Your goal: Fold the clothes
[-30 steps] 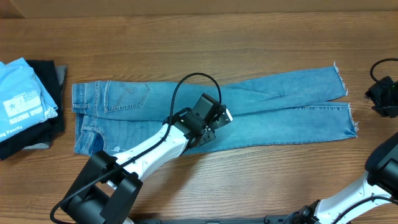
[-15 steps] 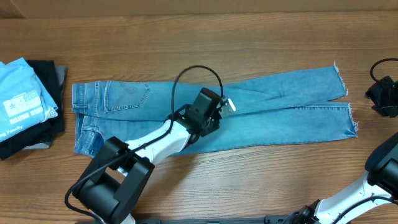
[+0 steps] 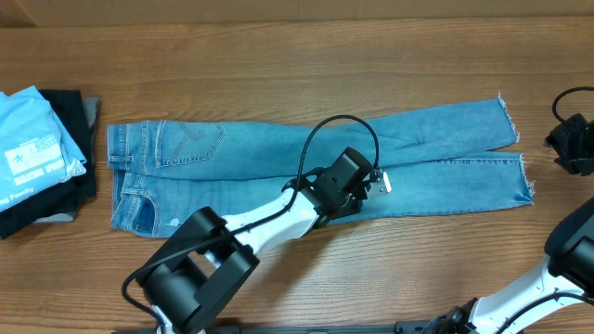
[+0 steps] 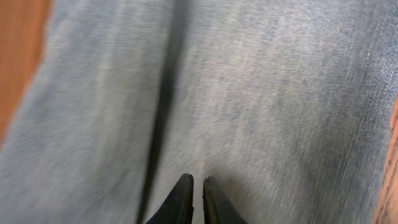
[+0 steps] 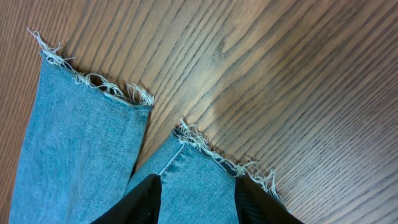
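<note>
The clothes, a pair of light-wash blue jeans (image 3: 278, 153), lie flat across the wooden table. The waistband is at the left and both frayed hems (image 5: 93, 81) at the right. My left gripper (image 3: 371, 186) hovers over the near leg around its middle. In the left wrist view its fingertips (image 4: 197, 182) stand almost together above plain denim (image 4: 261, 93), with nothing between them. My right gripper (image 3: 568, 148) is at the table's right edge, beside the hems. Its fingers (image 5: 146, 196) are partly open above the near leg's hem (image 5: 205, 155), holding nothing.
A folded light blue T-shirt (image 3: 32, 139) lies on black and grey folded garments (image 3: 65, 199) at the left edge. Bare wood table (image 3: 297, 56) shows behind the jeans and in front of them. The left arm's black cable (image 3: 339, 121) loops over the legs.
My left gripper slid to the right along the jeans, from the thigh area toward the knees, and its jaws narrowed. The right arm and the jeans stayed where they were.
</note>
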`<state>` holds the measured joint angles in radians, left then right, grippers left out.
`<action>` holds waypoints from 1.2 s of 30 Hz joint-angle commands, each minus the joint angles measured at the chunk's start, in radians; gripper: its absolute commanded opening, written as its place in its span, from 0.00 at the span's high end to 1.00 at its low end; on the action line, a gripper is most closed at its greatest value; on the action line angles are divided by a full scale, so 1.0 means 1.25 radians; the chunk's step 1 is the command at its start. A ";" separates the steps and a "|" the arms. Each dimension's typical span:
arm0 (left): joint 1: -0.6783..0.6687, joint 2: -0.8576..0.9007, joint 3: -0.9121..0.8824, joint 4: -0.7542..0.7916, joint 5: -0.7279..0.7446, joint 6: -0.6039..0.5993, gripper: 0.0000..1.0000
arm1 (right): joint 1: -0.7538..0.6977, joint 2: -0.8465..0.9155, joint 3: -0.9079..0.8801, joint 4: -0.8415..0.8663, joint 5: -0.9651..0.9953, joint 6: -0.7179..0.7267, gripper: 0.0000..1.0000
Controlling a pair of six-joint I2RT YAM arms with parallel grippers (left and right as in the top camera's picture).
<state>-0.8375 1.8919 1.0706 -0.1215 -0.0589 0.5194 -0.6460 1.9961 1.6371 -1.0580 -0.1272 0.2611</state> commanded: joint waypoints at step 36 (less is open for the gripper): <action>0.773 -0.235 0.058 -0.518 -0.117 -0.825 0.61 | 0.005 -0.019 0.015 -0.028 -0.007 -0.027 0.51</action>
<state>-0.0177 1.5951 1.1934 -0.8242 -0.2501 -0.5266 -0.6453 1.9961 1.6371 -1.0931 -0.1310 0.2398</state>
